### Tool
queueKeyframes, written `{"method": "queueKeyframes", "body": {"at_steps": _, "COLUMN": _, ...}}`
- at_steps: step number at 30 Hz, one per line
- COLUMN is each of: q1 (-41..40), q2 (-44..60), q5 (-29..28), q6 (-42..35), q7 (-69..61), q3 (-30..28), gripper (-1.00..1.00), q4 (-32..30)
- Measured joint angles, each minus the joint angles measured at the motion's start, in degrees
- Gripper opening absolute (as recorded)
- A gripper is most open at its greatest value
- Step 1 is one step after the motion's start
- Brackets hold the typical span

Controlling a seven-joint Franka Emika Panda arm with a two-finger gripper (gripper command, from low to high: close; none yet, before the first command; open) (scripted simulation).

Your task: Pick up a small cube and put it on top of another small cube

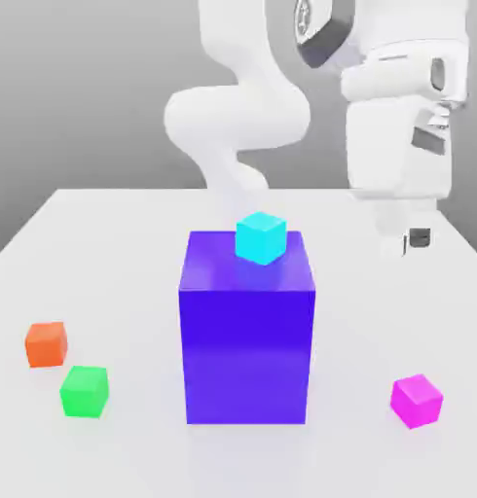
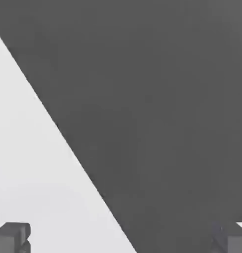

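- Exterior view: the white arm bends down from above, and the hand (image 1: 410, 239) hangs over the far part of the counter (image 1: 106, 233), on the exterior view's right.
- The hand holds nothing.
- The pink cube (image 1: 417, 400) sits on the counter, nearer the camera than the hand and well below it. They are far apart.
- A big blue block (image 1: 246, 331) stands in the middle of the counter, off to one side of the hand, toward the exterior view's left.
- A cyan cube (image 1: 260, 237) sits on top of the blue block, about level with the hand.
- An orange cube (image 1: 46, 343) and a green cube (image 1: 84, 391) sit close together on the counter, far from the hand, past the block.
- Hand view: two grey fingers (image 2: 12, 237) show at the corners, set wide apart, so the hand is open.
- Between them is bare white counter and its edge, with dark grey beyond.
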Motion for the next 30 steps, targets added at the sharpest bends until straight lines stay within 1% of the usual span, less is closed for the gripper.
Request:
{"method": "queueKeyframes", "body": {"at_steps": 6, "q1": 5.47, "q2": 12.07, "q5": 1.33, "q6": 6.22, "q7": -17.5, "q3": 3.01, "gripper": 0.0, "q4": -3.92}}
{"method": "queueKeyframes", "body": {"at_steps": 9, "q1": 5.35, "q2": 18.01, "q5": 2.27, "q6": 9.43, "q7": -26.01, "q3": 6.16, "gripper": 0.0, "q4": -5.71}}
{"method": "queueKeyframes", "body": {"at_steps": 11, "q1": 5.67, "q2": 22.14, "q5": 0.89, "q6": 12.31, "q7": -26.68, "q3": 6.2, "gripper": 0.0, "q4": -5.5}}
{"method": "queueKeyframes", "body": {"at_steps": 14, "q1": 8.21, "q2": 28.4, "q5": -1.8, "q6": 17.13, "q7": -25.16, "q3": 3.25, "gripper": 0.0, "q4": -4.37}}
{"method": "queueKeyframes", "body": {"at_steps": 15, "q1": 9.07, "q2": 30.25, "q5": -2.65, "q6": 18.57, "q7": -24.58, "q3": 2.22, "gripper": -1.0, "q4": -4.0}}
{"method": "queueKeyframes", "body": {"at_steps": 22, "q1": 9.27, "q2": 30.59, "q5": -2.87, "q6": 18.74, "q7": -24.39, "q3": 2.0, "gripper": -1.0, "q4": -3.94}}
{"method": "queueKeyframes", "body": {"at_steps": 27, "q1": 6.6, "q2": 21.53, "q5": 2.09, "q6": 11.69, "q7": -28.16, "q3": 5.74, "gripper": -1.0, "q4": -5.87}}
{"method": "queueKeyframes", "body": {"at_steps": 28, "q1": 6.31, "q2": 20.09, "q5": 2.94, "q6": 10.97, "q7": -28.39, "q3": 5.91, "gripper": -1.0, "q4": -5.82}}
{"method": "queueKeyframes", "body": {"at_steps": 30, "q1": 5.19, "q2": 18.12, "q5": 3.98, "q6": 10.63, "q7": -25.76, "q3": 3.84, "gripper": -1.0, "q4": -5.39}}
